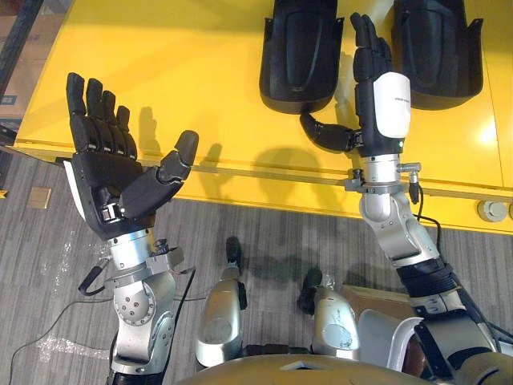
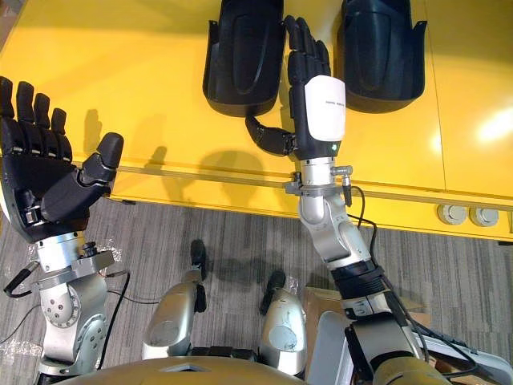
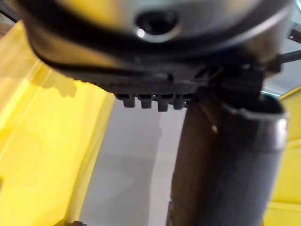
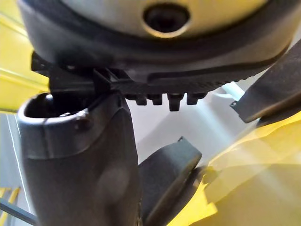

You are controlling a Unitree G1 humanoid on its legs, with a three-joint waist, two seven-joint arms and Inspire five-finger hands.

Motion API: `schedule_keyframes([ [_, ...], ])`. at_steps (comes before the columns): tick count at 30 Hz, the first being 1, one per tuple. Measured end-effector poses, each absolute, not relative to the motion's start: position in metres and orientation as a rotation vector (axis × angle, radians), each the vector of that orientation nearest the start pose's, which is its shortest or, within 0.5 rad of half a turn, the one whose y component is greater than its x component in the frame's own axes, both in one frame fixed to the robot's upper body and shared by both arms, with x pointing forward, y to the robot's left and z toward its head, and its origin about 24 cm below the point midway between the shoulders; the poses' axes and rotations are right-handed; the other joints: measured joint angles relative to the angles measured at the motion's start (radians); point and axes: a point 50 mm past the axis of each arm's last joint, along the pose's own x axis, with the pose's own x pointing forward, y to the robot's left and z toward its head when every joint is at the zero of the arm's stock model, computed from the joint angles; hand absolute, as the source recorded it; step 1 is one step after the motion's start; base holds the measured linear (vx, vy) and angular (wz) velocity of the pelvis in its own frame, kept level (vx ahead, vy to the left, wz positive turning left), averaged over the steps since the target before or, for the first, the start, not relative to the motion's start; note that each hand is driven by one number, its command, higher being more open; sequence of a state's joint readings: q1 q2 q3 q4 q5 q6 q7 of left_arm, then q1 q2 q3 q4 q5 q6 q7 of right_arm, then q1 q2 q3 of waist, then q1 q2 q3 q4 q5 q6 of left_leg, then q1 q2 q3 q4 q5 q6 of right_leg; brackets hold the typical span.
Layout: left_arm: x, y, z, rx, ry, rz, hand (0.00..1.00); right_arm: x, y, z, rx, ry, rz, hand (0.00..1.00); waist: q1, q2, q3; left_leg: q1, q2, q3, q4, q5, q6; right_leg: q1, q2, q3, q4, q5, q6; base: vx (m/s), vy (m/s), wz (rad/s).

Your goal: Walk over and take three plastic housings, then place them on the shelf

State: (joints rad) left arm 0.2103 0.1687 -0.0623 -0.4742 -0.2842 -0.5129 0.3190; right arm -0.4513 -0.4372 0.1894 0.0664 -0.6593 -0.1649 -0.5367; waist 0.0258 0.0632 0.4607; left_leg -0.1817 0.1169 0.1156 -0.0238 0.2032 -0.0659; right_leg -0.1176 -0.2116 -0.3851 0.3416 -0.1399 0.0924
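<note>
Two black plastic housings lie on the yellow table point(image 1: 200, 72). One housing point(image 1: 300, 56) is at the middle, the other housing point(image 1: 437, 52) to its right. My right hand point(image 1: 377, 88) reaches flat over the table between them, fingers straight, thumb pointing toward the middle housing's near edge; it holds nothing. My left hand point(image 1: 108, 172) is raised palm up at the table's front left edge, fingers straight and spread, empty. In the right wrist view a dark housing edge point(image 4: 169, 174) shows past the thumb.
The table's front edge point(image 1: 240, 172) runs across the view, with grey striped floor point(image 1: 264, 233) below it. Two round caps point(image 2: 461, 214) sit at the table's front right corner. The table's left half is bare yellow surface.
</note>
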Motion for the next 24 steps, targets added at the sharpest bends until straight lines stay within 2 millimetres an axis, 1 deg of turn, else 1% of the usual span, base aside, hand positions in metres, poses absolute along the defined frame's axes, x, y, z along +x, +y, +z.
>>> schedule_keyframes([
  [3,0.1846,0.1840,0.1449,-0.275,-0.734,0.234,1.00,0.3094,-0.1594,0.1804,-0.942,-0.836,-0.300,1.00,0.000,0.004,0.002,-0.001,0.000,-0.002,-0.001,0.001,0.003,-0.002,-0.001,-0.002,0.007,-0.002,-0.001,0.00,0.000,0.00],
  [4,0.1848,0.1843,0.1445,-0.291,-0.730,0.225,1.00,0.3113,-0.1597,0.1816,-0.940,-0.841,-0.309,1.00,0.000,0.010,0.005,-0.001,0.000,-0.003,-0.005,0.003,0.007,-0.004,-0.002,-0.003,0.009,-0.002,-0.001,0.00,0.000,0.00],
  [5,0.1847,0.1844,0.1445,-0.291,-0.730,0.226,1.00,0.3118,-0.1594,0.1825,-0.938,-0.844,-0.310,1.00,-0.001,0.011,0.005,-0.001,0.000,-0.003,-0.007,0.004,0.006,-0.005,-0.002,-0.003,0.009,-0.002,0.000,0.00,0.000,0.00],
  [8,0.1849,0.1841,0.1447,-0.290,-0.731,0.221,1.00,0.3134,-0.1594,0.1842,-0.939,-0.847,-0.318,1.00,0.000,0.011,0.005,-0.001,0.000,-0.004,-0.014,0.006,0.006,-0.008,-0.002,-0.006,0.011,-0.002,0.000,0.00,0.000,0.00],
  [12,0.1849,0.1841,0.1447,-0.290,-0.731,0.221,1.00,0.3144,-0.1593,0.1872,-0.944,-0.856,-0.320,1.00,0.000,0.011,0.005,-0.003,-0.003,-0.003,-0.014,0.013,0.015,-0.016,-0.007,-0.003,0.022,-0.003,-0.001,0.00,0.000,0.00],
  [24,0.1860,0.1828,0.1445,-0.284,-0.723,0.205,1.00,0.3157,-0.1602,0.1881,-0.951,-0.854,-0.324,1.00,0.000,0.013,0.005,-0.003,-0.003,-0.003,-0.017,0.017,0.015,-0.018,-0.007,-0.003,0.025,-0.003,-0.001,0.00,0.000,0.00],
])
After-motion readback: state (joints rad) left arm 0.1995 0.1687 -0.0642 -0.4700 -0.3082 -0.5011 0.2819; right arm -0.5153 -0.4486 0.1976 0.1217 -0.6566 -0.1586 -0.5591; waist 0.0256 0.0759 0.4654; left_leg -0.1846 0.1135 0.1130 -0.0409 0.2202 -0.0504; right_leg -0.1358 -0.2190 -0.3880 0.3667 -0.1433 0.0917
